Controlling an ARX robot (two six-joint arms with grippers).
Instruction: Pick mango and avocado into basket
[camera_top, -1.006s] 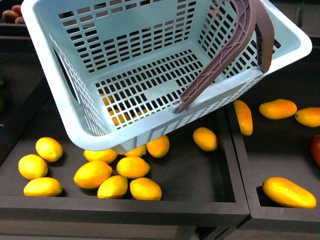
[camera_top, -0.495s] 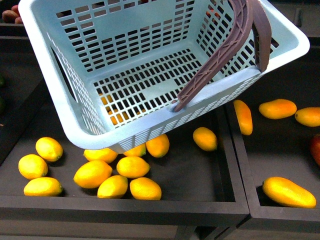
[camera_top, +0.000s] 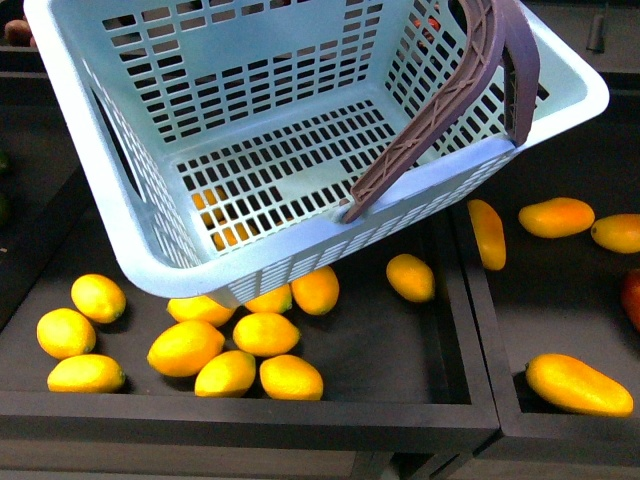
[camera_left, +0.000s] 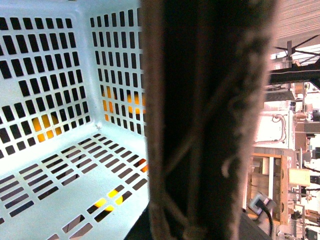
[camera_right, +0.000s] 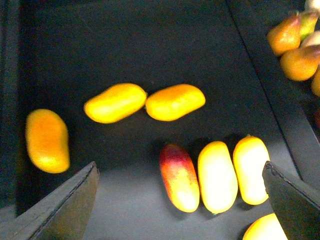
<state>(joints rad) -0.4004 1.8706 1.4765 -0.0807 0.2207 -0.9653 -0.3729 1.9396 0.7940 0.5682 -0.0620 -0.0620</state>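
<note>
Basket (camera_top: 120, 200) hangs tilted over the left tray (camera_top: 400, 350), empty, yellow fruit (camera_top: 265, 333) showing thru its slots. Its handle (camera_left: 200, 125) fills the left wrist cam, so can't tell what the left claw is doing, prob. gripping it. Right claw (camera_right: 180, 167) is spread wide above a red mango (camera_right: 179, 177) packed tight w/ two more on the dark tabletop (camera_right: 150, 40). No avocado I can make out. I'd go for the lone mango (camera_right: 46, 140): room only on its right, tray wall tight on its left, close across its short width, squeeze gently.
</note>
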